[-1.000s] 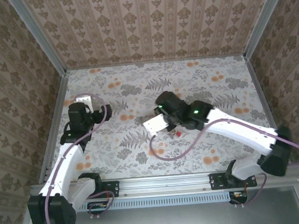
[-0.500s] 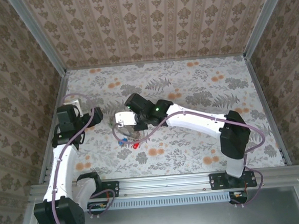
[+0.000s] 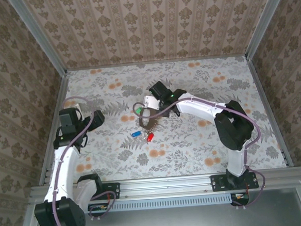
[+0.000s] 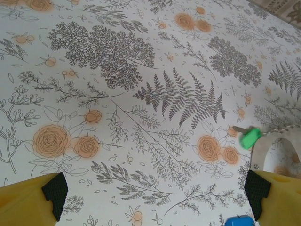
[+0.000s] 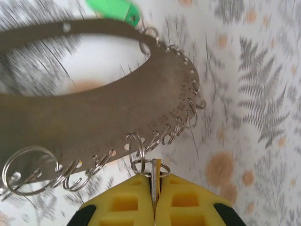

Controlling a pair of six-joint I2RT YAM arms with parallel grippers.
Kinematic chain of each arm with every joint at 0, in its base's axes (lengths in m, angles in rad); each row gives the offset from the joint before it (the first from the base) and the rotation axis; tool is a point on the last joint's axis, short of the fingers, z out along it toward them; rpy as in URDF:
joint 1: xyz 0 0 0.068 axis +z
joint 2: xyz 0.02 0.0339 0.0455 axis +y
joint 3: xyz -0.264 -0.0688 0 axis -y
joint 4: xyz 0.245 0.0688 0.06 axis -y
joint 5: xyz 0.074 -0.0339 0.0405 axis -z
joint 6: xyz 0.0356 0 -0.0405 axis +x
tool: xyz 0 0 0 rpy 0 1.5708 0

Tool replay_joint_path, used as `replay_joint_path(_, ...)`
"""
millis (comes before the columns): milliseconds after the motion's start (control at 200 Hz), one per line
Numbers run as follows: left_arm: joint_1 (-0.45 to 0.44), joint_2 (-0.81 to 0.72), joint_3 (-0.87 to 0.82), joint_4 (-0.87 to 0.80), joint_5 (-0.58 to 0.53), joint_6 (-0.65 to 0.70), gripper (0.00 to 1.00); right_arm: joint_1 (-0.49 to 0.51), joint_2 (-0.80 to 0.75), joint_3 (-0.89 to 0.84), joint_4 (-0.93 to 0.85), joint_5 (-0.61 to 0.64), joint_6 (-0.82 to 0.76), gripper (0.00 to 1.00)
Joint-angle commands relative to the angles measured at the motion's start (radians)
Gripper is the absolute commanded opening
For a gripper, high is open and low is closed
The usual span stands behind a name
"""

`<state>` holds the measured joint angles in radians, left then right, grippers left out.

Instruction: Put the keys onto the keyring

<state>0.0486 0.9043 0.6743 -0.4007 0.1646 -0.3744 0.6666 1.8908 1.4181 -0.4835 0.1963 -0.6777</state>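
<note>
We note a desk (image 3: 214, 144) covered in a floral print of ferns and orange roses, enclosed on three sides by walls (image 3: 149, 25) in patterned paper, with a metal rail (image 3: 166, 187) along the near edge. Two loose keys lie near the middle of the desk: a blue key (image 3: 136, 133) and, just to its right, a red key (image 3: 150, 137). They lie close together, apart from the keyring and nearer the rail. We see nothing lying between them and either arm.

The keyring (image 5: 94, 122) is a flat grey-brown band curved into a loop, with a row of numbered holes along its edge and small wire rings threaded through them. A green key (image 5: 113, 8) hangs at its far side. In the top view the keyring sits at mid-desk, just beyond the loose keys.

The right arm is stretched left across the desk from its base, elbow raised. The right end effector (image 5: 153, 186) is closed tight, its yellow fingers pinching a small wire ring and a thin metal tab on the edge of the keyring.

The left arm stands folded at the left side of the desk, well apart from the keyring. The left end effector (image 4: 155, 190) is spread wide and holds nothing, bare desk between its fingers. From its wrist camera the green key, the blue key and part of the band appear off to the right.
</note>
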Motion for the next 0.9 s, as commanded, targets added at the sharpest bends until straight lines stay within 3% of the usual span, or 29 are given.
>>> replay_joint_path(0,0.008,0.008,-0.02,0.009,-0.012,-0.04,1.0,-0.027,0.02,-0.064,0.0,0.076,0.002,0.0)
replay_joint_path(215,0.005,0.002,-0.053,0.027,-0.035,-0.052,1.0,-0.055,0.022,-0.127,-0.136,0.159,0.039,0.0)
replay_joint_path(365,-0.003,0.016,-0.057,0.039,-0.042,0.007,1.0,-0.059,-0.026,-0.2,-0.188,0.256,0.065,0.14)
replay_joint_path(490,-0.025,0.028,-0.04,0.047,-0.077,0.071,1.0,-0.085,-0.093,-0.249,-0.216,0.263,0.1,0.26)
replay_joint_path(645,-0.05,0.008,-0.054,0.107,-0.07,0.117,1.0,-0.13,-0.226,-0.285,-0.231,0.155,0.139,0.37)
replay_joint_path(775,-0.092,-0.024,-0.067,0.151,-0.06,0.189,1.0,-0.176,-0.412,-0.272,-0.24,-0.029,0.193,0.4)
replay_joint_path(895,-0.149,-0.09,-0.04,0.15,-0.167,0.306,1.0,-0.197,-0.677,-0.289,-0.111,-0.158,0.249,0.61)
